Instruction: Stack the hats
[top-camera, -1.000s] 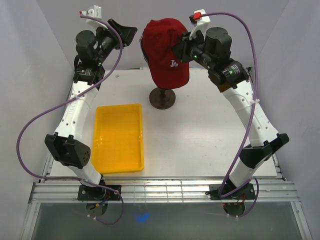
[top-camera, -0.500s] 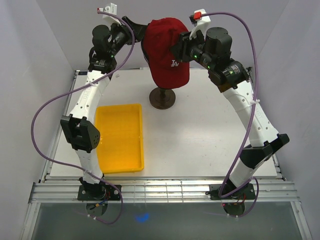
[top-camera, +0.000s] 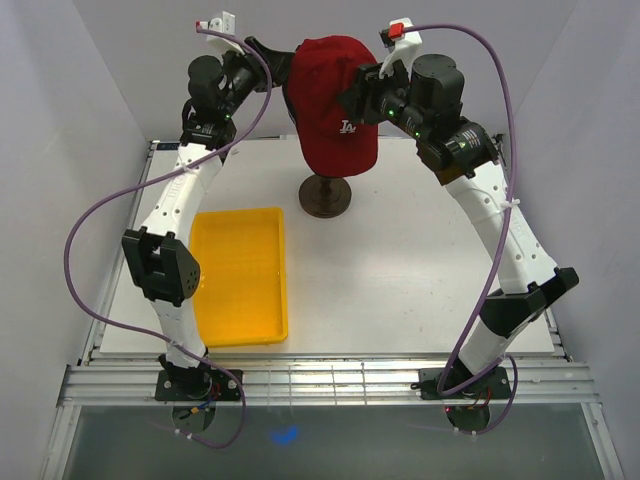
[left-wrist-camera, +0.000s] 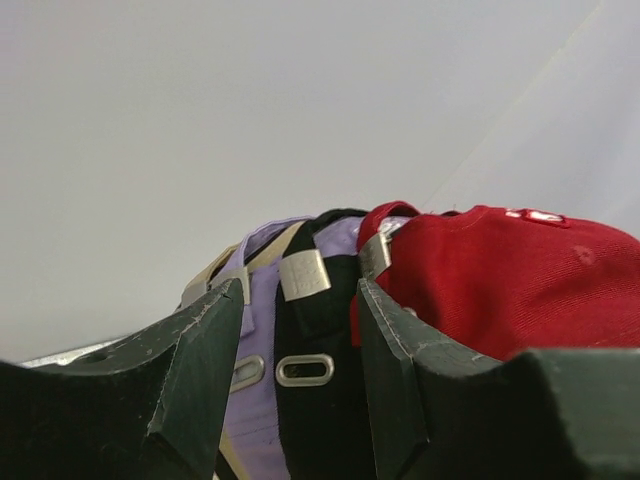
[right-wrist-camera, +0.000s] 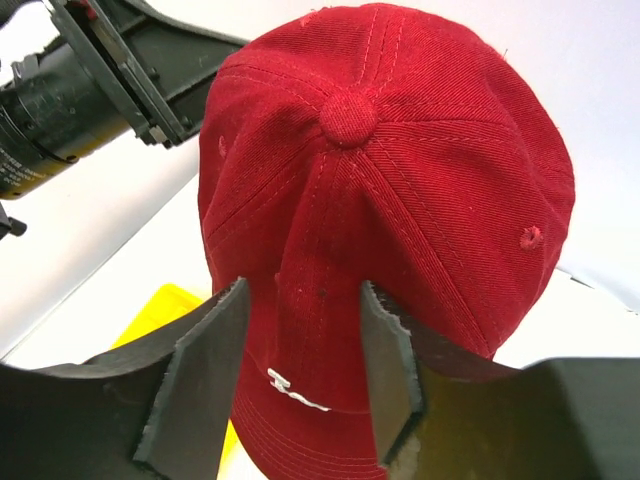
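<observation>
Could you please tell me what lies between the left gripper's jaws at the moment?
In the left wrist view, the rear straps of a lavender cap and a black cap lie between the left gripper jaws.

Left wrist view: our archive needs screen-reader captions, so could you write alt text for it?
The left end effector, its jaws open, faces the back of a stack of hats: a dark red hat outermost on the right, with a black hat and a lavender hat showing strap buckles in the gap. A plain pale wall fills the rest.
</observation>
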